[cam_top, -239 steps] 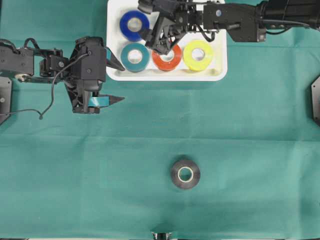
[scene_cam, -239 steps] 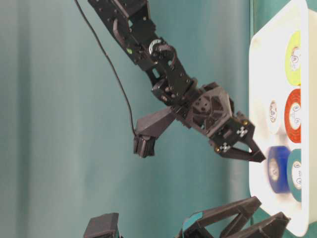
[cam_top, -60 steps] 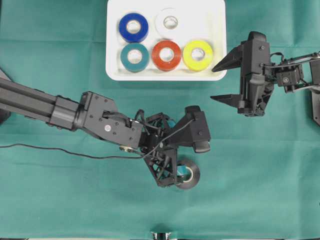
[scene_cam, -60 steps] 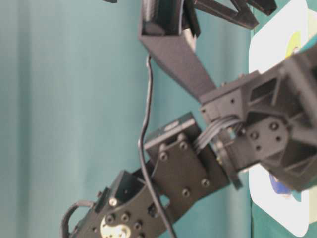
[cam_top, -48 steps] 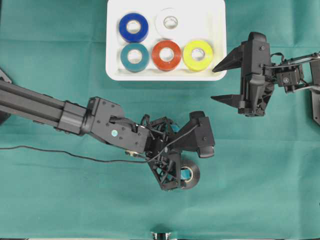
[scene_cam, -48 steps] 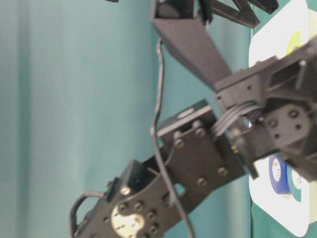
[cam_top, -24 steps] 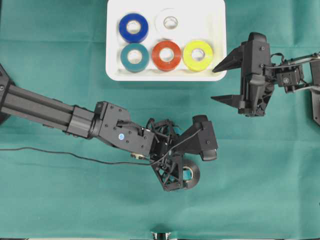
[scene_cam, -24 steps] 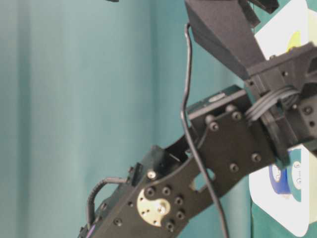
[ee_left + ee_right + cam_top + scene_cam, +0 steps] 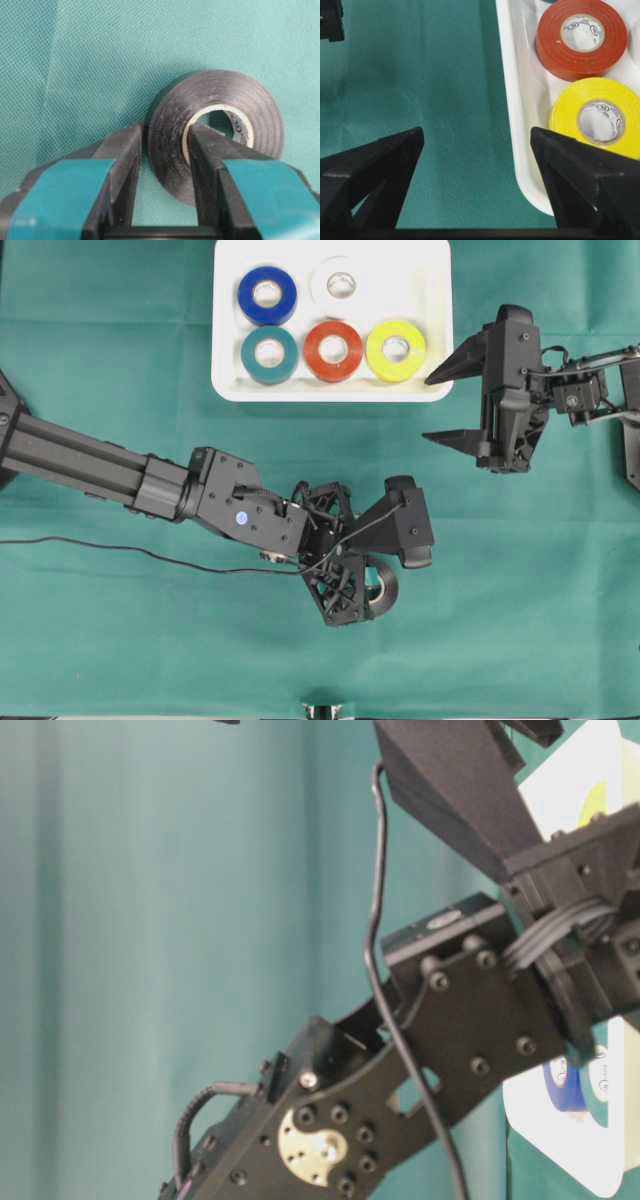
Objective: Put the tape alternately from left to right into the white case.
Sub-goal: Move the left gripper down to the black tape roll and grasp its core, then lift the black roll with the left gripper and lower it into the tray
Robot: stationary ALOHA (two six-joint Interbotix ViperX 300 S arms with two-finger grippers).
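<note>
The black tape (image 9: 386, 587) lies flat on the green cloth near the front middle. My left gripper (image 9: 362, 592) is shut on it, one finger (image 9: 212, 155) inside the pale core and the other finger (image 9: 125, 160) against the outer wall of the black tape (image 9: 260, 110). The white case (image 9: 432, 300) at the back holds the blue (image 9: 267, 294), white (image 9: 341, 284), teal (image 9: 269, 353), red-orange (image 9: 333, 350) and yellow (image 9: 396, 349) rolls. My right gripper (image 9: 430, 406) hangs open and empty just right of the case's front corner (image 9: 512, 125).
The left arm (image 9: 120, 475) stretches across the cloth from the left edge, with a thin black cable (image 9: 120, 552) trailing below it. In the table-level view that arm (image 9: 440, 1020) fills much of the frame and hides part of the table.
The left gripper's jaws have closed from wide open onto the wall of the black roll. The right arm has moved sideways away from the case and a little up.
</note>
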